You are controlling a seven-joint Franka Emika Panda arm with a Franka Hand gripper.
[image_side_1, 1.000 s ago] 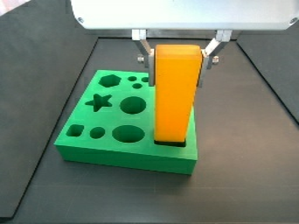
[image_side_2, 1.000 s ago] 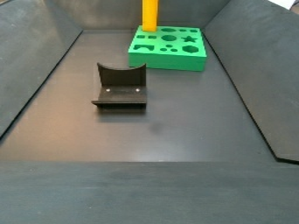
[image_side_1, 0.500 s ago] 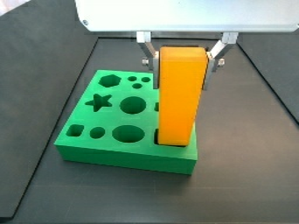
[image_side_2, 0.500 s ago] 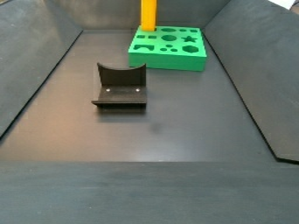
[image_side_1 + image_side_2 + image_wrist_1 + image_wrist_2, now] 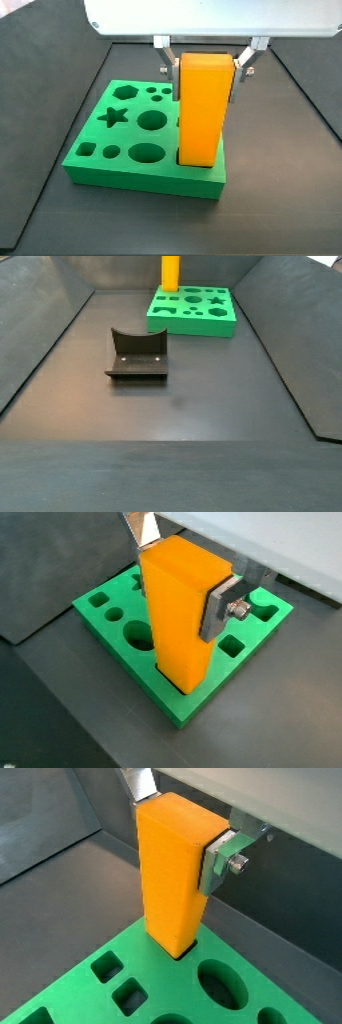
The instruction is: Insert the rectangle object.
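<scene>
Gripper (image 5: 205, 60) pinching rectangle object (image 5: 203, 110) near its top, upright, bottom end just over slot at corner of green board (image 5: 100, 170), at far end of tabletop. We'd say keep it vertical, push straight down, no twisting, release once seated.

White tool (image 5: 207, 60), silver fingers (image 5: 221, 604), several screws

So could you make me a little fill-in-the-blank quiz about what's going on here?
1. The gripper holds the rectangle object, whose colour is ____.
2. The rectangle object stands ____, not lying flat.
3. Its lower end is just over a hole of the ____ board.
4. The star-shaped hole in the board is ____.

Missing words: orange; upright; green; empty
</scene>
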